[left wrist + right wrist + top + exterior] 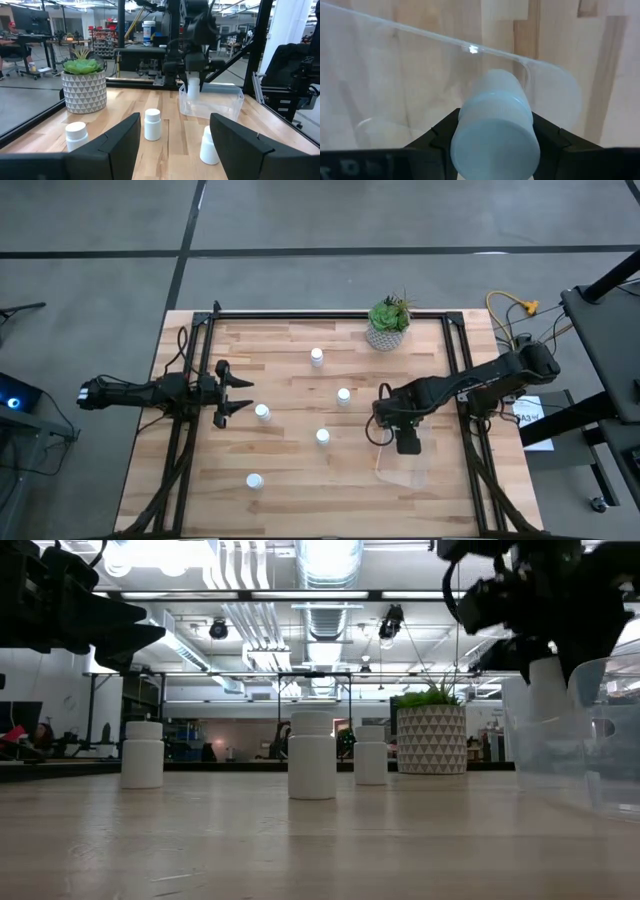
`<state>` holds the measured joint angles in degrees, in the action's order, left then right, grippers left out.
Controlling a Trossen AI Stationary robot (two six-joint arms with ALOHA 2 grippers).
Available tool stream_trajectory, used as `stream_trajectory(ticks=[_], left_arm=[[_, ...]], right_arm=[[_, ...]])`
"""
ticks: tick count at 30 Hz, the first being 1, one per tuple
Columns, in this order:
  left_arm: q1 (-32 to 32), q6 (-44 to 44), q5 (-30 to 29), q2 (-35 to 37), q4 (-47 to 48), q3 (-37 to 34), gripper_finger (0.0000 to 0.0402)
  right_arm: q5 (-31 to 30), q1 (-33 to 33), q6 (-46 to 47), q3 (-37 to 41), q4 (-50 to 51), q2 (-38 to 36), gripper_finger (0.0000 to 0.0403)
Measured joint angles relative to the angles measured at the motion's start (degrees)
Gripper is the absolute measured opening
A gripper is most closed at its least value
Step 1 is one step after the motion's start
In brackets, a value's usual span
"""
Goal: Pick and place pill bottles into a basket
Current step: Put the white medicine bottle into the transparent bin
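My right jaws [495, 142] are clamped on one pill bottle [495, 125], cap toward my wrist camera, and I hold it over the far corner of the basket [405, 470], the clear bin at the right side of the bench [290, 500]. From table height the held bottle [548, 680] hangs at the bin's rim, its lower part seen through the clear wall [600, 740]; I cannot tell whether it touches the plastic.

My left jaws [232, 392] are apart, hovering low at the left side of the bench and facing across it toward the bin.

Five more pill bottles stand upright on the wood, well apart from one another: one just ahead of my left jaws [262, 412], one near the middle [323, 437], one a little farther back [344, 395], one toward the far edge [317, 357], and one near the front left [254, 480].

A potted plant [388, 323] sits at the far edge, beside none of the bottles.
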<state>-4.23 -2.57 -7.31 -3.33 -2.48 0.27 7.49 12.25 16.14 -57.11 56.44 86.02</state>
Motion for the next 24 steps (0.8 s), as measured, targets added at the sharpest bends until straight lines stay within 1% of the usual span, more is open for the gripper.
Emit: stream_trajectory(ticks=[4, 7, 21, 24], left_arm=[[0.0, 0.0, 0.0, 0.0, 0.0, 0.0, 0.0222], [0.0, 0.0, 0.0, 0.0, 0.0, 0.0, 0.0222], [0.0, 0.0, 0.0, -0.09, -0.02, 0.0, 0.0222], [-0.02, 0.0, -0.01, -0.18, 0.0, 0.0, 0.0222]], right_arm=[[0.01, 0.0, 1.5, 3.61, -4.44, 0.32, 0.0156], [-0.04, 0.0, 2.58, 5.0, -5.64, 0.73, 0.0155], [-0.15, 0.0, 1.4, 4.09, -6.52, 5.15, 0.0155], [-1.37, 0.0, 1.98, 4.09, -6.62, 5.25, 0.0155]])
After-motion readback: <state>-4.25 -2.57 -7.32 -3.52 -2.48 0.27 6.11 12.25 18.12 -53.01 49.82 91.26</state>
